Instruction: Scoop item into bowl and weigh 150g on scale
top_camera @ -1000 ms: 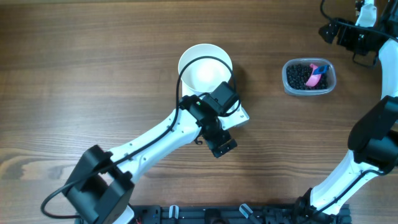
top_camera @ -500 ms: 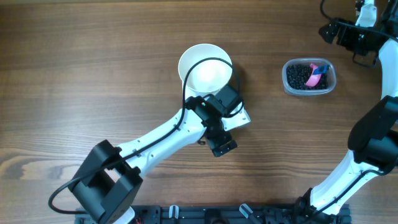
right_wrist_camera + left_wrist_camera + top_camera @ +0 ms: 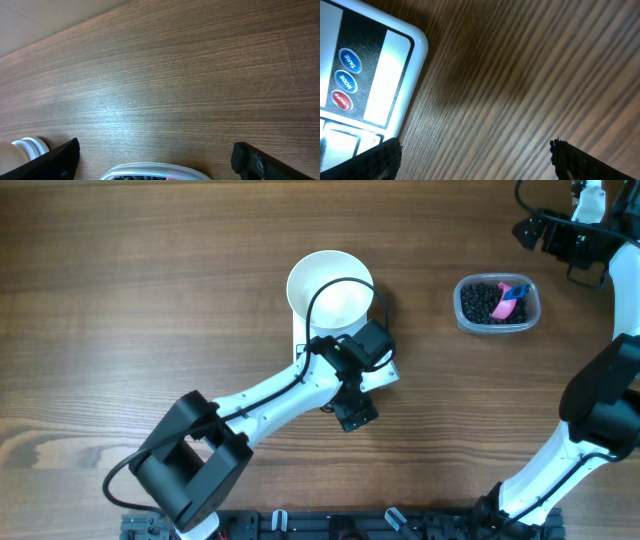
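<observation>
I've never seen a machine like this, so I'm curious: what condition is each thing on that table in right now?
White bowl: upright, empty.
Scale: lying flat, no digits readable on its display.
Clear tub: lidless, holding beans and a scoop.
Black beans: all in the tub, none in the bowl.
Pink scoop: lying in the tub, unheld.
Left pincer: open, empty, beside the scale.
Right pincer: open, empty, near the tub.

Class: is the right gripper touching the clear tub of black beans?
Apart. The overhead view shows a strip of bare table between the open right gripper and the clear tub.
</observation>
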